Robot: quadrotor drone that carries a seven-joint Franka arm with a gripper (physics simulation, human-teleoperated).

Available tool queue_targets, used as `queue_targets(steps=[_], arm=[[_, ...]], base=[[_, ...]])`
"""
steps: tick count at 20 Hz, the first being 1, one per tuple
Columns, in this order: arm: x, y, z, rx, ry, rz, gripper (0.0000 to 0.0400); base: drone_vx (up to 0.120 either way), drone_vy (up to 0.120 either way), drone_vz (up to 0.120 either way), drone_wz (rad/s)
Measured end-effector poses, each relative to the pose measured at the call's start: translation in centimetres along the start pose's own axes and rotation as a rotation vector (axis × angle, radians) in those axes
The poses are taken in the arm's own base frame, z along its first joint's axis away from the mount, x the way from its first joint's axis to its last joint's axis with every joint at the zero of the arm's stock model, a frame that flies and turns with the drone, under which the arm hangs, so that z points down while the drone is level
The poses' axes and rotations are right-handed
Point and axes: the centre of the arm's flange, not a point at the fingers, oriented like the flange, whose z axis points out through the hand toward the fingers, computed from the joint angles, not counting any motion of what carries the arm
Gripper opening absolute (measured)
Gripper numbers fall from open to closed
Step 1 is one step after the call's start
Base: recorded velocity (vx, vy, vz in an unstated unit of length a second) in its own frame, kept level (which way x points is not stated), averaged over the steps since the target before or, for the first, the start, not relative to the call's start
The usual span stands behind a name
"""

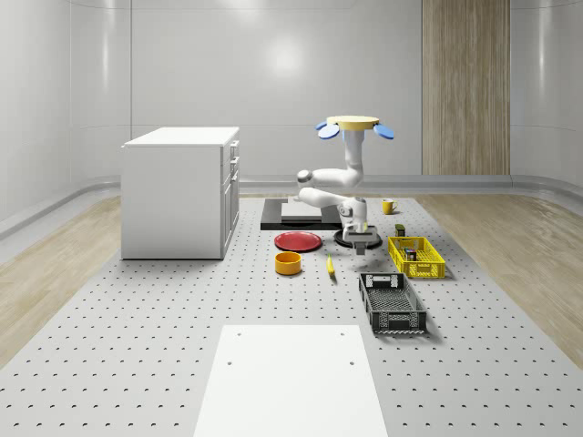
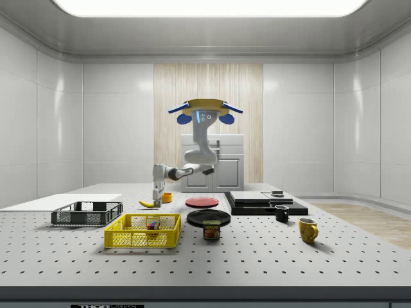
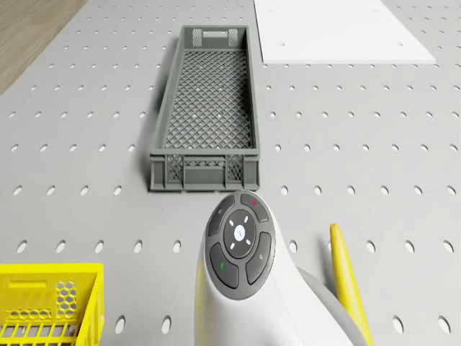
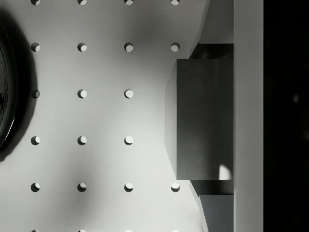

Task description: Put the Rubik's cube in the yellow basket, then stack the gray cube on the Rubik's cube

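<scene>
Rubik's cube (image 2: 153,225) colours showed inside the yellow basket (image 2: 142,231) in the side view, while the whole-scene view gave only a dark shape in that basket. Wrist view showed the gray cube (image 4: 204,119) right up against the gripper, over the perforated table (image 4: 106,116). The drone (image 1: 354,125) hovered above the table beside the yellow basket, the gripper (image 1: 361,240) low near the black plate (image 2: 209,217). Whether its fingers gripped the cube I could not tell.

A gray crate (image 1: 392,304) lies on the tabletop (image 1: 137,355). Near the crate are a banana (image 1: 330,265), an orange bowl (image 1: 288,263) and a red plate (image 1: 298,240).
</scene>
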Motion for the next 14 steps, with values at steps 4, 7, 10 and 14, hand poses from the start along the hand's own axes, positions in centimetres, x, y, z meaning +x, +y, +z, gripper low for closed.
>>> queue_targets(steps=[4,7,10,14], arm=[[0.00,0.00,-0.34,0.000,0.000,0.000,0.0250],[0.00,0.00,-0.46,0.000,0.000,0.000,0.0250],[0.00,0.00,-0.52,0.000,0.000,0.000,0.0250],[0.00,0.00,-0.56,0.000,0.000,0.000,0.0250]], base=[[-0.120,0.120,0.120,0.000],[-0.120,0.120,0.120,0.000],[0.000,0.120,0.000,0.000],[0.000,0.120,0.000,0.000]])
